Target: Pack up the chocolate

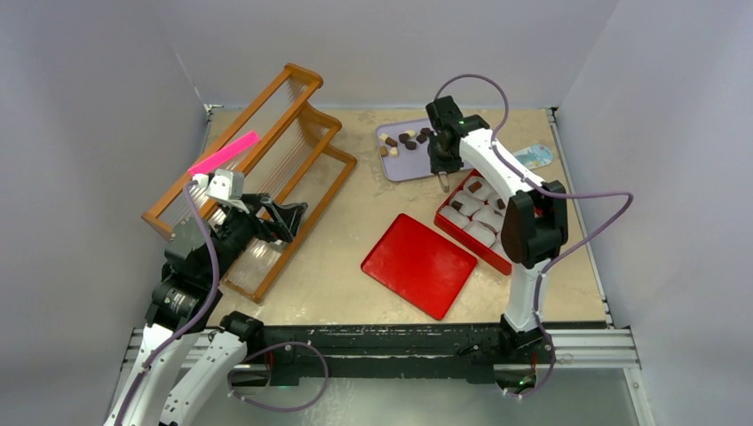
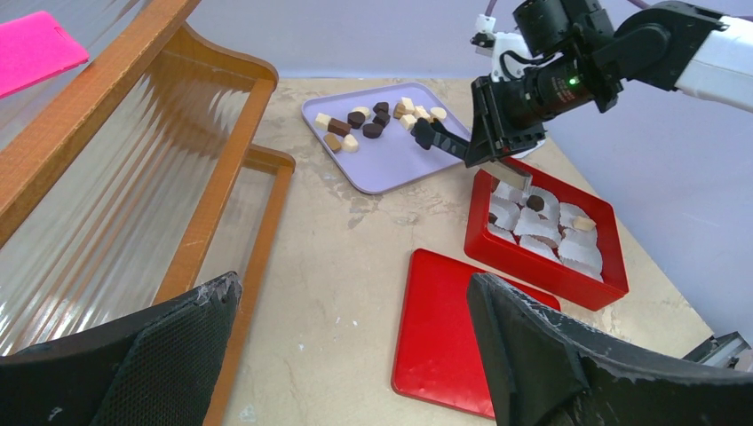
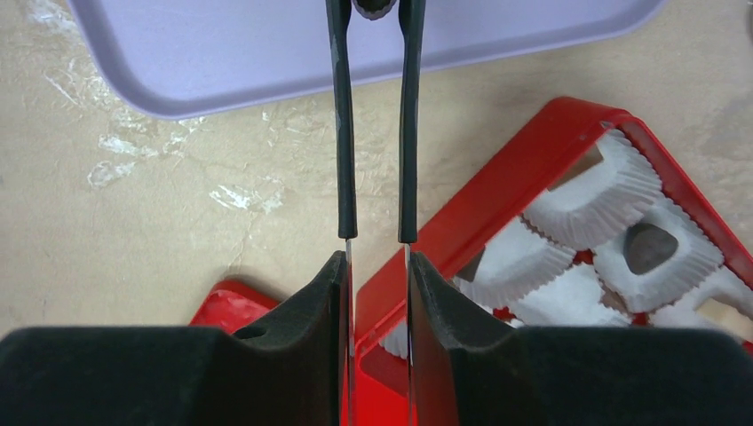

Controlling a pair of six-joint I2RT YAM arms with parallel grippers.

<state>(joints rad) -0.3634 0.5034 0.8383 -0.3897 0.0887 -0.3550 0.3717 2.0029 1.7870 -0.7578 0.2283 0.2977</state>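
Several chocolate pieces [image 1: 404, 140] [image 2: 373, 120], dark, brown and cream, lie on a lilac tray [image 1: 400, 164] [image 2: 391, 169] [image 3: 222, 62]. My right gripper [image 1: 441, 177] [image 3: 375, 257] is shut on black-tipped tongs [image 3: 342, 133] [image 2: 444, 142], which pinch a dark piece [image 3: 376, 7] over the tray's near edge. The red box [image 1: 448, 224] [image 2: 542, 266] [image 3: 497, 186] of white paper cups sits just right of it, with a dark piece [image 2: 535, 202] and a cream one [image 2: 583, 223] in cups. My left gripper [image 1: 284, 217] [image 2: 353, 284] hangs open and empty by the rack.
The flat red lid [image 1: 419, 264] [image 2: 444, 337] lies on the table in front of the box. A wooden rack [image 1: 266, 151] [image 2: 204, 177] with a pink strip [image 1: 222, 153] fills the left side. A small blue-white item [image 1: 533, 157] lies at the back right.
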